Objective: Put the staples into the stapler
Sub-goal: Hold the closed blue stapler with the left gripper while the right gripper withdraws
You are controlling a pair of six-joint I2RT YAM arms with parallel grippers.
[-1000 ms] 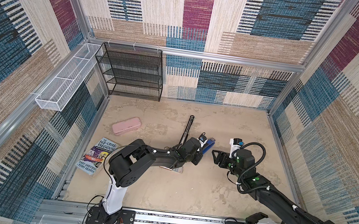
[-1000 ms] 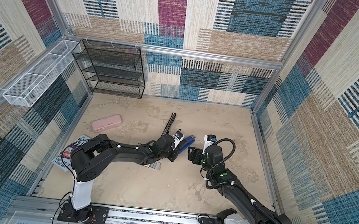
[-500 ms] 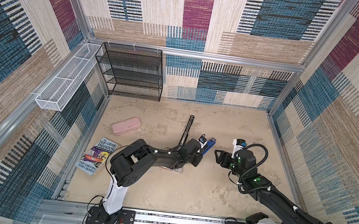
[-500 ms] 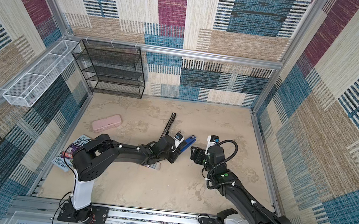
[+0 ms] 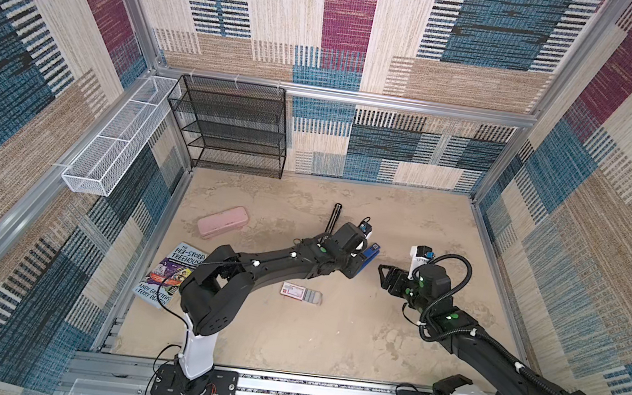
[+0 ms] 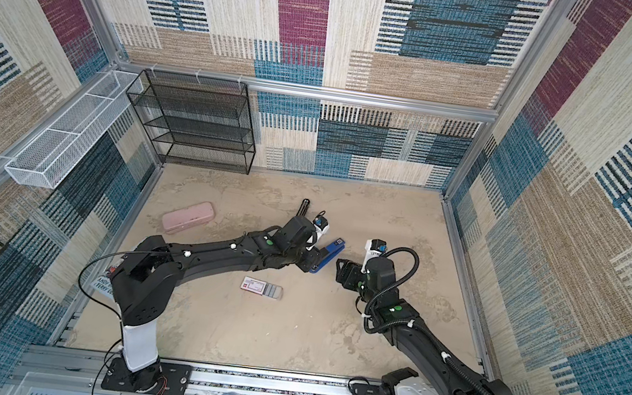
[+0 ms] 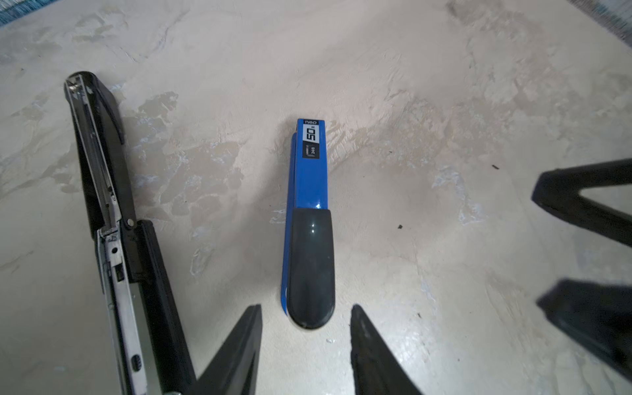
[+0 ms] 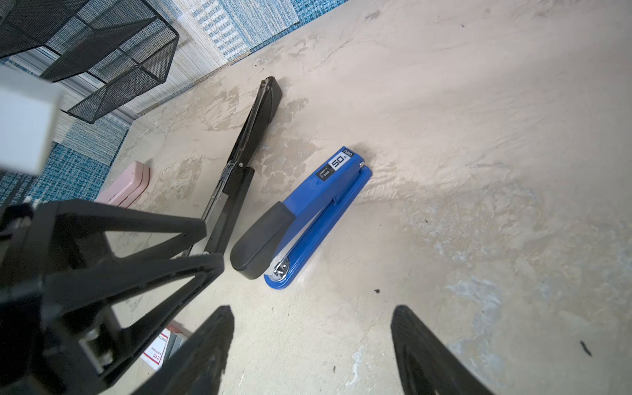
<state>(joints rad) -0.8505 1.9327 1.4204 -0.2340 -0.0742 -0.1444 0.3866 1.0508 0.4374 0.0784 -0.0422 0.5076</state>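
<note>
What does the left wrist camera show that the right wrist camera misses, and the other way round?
Left wrist only: no extra object, just a straight-down look at the blue stapler with black grip, lined up with the gap of the left hand. Right wrist only: a pink oblong case, a black wire-mesh rack, a corner of the white red-edged staple box. Both: that stapler, the black stapler folded open, both open hands (right hand), the beige tabletop.

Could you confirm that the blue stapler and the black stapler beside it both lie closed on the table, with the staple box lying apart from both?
Not quite: the black stapler is swung open flat with its metal staple channel exposed, as the left wrist view shows. The blue stapler does lie closed beside it, and the staple box does lie apart from both.
</note>
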